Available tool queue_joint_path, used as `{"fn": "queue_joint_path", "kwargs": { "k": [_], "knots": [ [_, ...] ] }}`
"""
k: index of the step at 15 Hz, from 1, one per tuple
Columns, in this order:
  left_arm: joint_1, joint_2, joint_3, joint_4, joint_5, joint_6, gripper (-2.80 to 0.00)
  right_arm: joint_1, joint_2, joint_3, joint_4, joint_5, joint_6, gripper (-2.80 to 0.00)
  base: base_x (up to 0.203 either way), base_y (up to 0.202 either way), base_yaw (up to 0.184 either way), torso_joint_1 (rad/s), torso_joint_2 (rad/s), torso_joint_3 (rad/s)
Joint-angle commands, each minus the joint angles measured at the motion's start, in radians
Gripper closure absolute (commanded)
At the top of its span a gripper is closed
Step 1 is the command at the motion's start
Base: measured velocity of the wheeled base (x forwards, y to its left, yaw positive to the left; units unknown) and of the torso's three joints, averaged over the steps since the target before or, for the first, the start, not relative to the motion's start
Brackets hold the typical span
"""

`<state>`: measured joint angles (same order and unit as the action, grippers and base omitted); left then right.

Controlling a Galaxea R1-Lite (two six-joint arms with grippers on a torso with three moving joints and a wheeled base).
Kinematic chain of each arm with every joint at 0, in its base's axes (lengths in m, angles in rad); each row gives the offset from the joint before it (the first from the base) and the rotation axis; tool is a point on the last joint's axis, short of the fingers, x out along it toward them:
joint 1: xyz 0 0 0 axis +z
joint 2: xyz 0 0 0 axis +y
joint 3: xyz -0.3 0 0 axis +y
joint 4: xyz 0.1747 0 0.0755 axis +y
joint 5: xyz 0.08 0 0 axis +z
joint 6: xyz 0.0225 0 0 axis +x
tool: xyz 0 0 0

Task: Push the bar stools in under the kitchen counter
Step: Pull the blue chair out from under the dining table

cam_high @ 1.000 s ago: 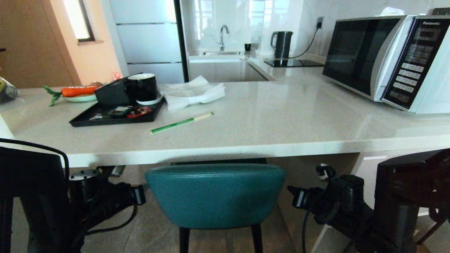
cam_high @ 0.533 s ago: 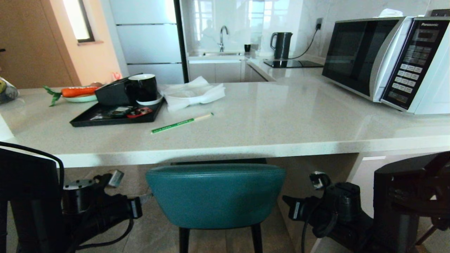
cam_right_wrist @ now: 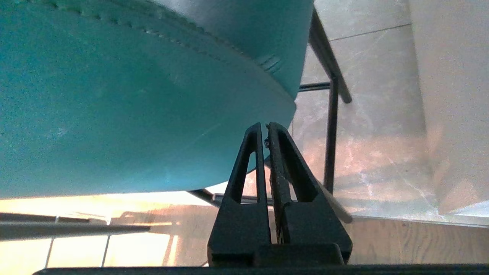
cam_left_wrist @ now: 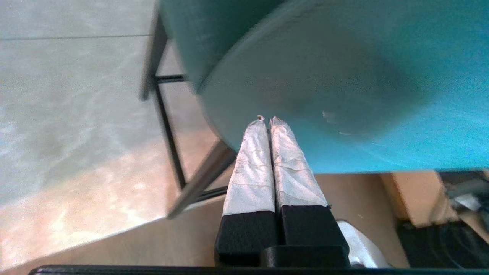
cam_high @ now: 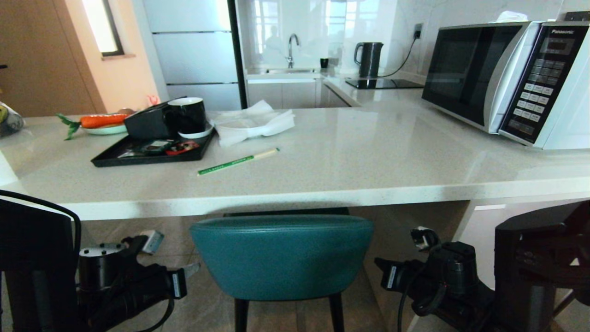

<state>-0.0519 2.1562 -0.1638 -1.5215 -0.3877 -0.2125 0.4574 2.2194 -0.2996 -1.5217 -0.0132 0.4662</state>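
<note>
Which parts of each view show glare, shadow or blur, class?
Head view: window light glares off the glossy kitchen counter near the microwave, and the recess behind the teal bar stool lies in shadow. Left wrist view: the stool's teal back is soft with blur and the floor tiles shine. Right wrist view: a bright reflection streaks the floor tiles.

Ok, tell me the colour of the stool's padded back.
Teal, with thin black legs below. The stool shows best in the head view, standing at the counter edge.
</note>
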Motion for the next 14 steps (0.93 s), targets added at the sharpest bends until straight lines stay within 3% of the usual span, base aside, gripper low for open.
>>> {"fn": "queue_joint_path", "kwargs": {
  "k": [1, 11, 14],
  "knots": [
    [-0.005, 0.004, -0.003, -0.008, 0.0, -0.001, 0.0, 0.006, 0.004, -0.001, -0.008, -0.001, 0.003, 0.0, 0.0, 0.0, 0.0, 0.0, 0.0, 0.0],
    [-0.002, 0.002, -0.006, -0.008, 0.004, 0.004, 0.0, 0.04, 0.005, -0.012, -0.008, -0.025, -0.003, 0.0, 0.0, 0.0, 0.0, -0.001, 0.0, 0.003],
    [-0.006, 0.003, -0.008, -0.008, 0.004, 0.004, 0.0, 0.04, 0.011, -0.012, -0.008, -0.027, -0.003, 0.0, 0.0, 0.0, 0.0, -0.123, 0.31, 0.199]
  ]
}}
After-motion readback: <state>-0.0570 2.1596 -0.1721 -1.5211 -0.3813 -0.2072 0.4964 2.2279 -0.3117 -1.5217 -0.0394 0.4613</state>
